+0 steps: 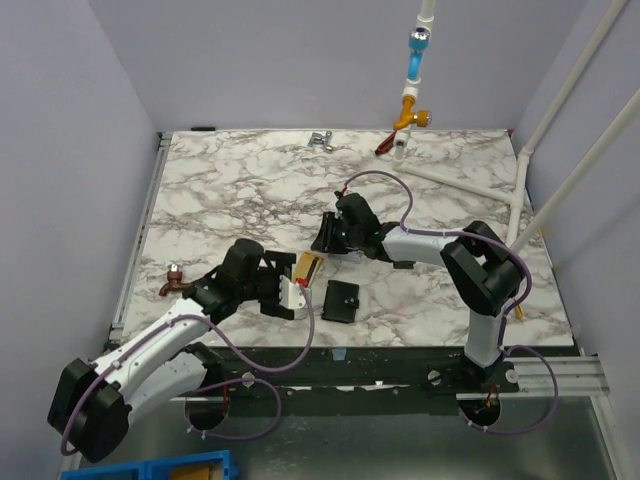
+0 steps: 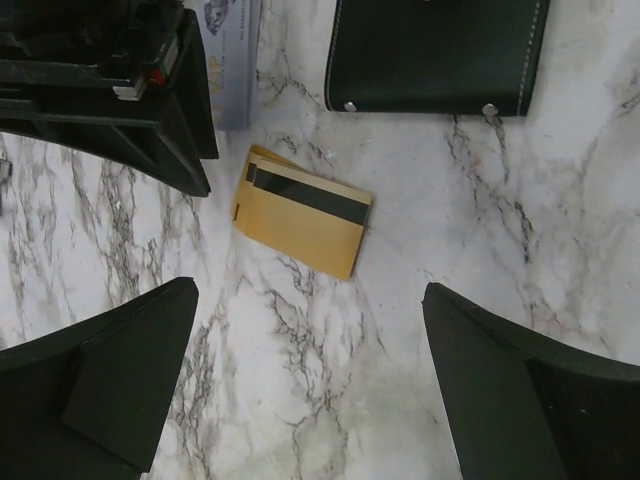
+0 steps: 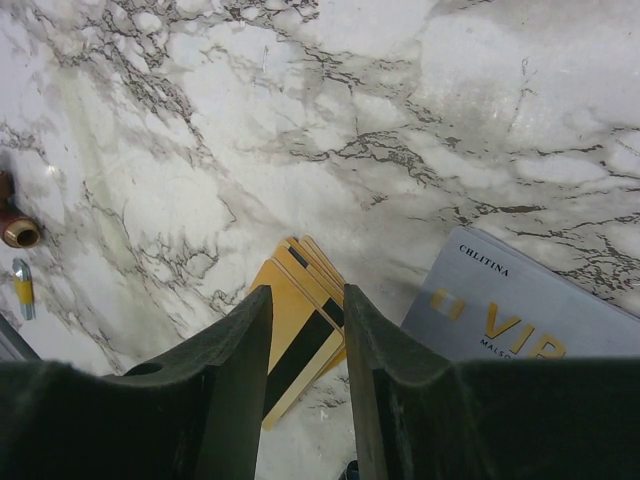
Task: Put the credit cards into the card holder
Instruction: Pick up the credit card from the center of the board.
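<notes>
Bright, even overhead light, soft faint shadows, top view slightly soft, wrist views crisp

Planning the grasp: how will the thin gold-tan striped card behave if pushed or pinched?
Gold-tan card lies flat on white marble tabletop: likely slides, hard to get under. Thin, so probably light, slightly flexible. Fanned edges suggest a stack that could shear.

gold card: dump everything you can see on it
The gold card is thin, tan, plastic-looking, with a dark stripe along one long edge. Extra edges fanned beneath suggest more than one card. It lies flat and skewed on the marble table, unheld, under the wide-open left gripper; whether the right gripper touches it is unclear.
</notes>
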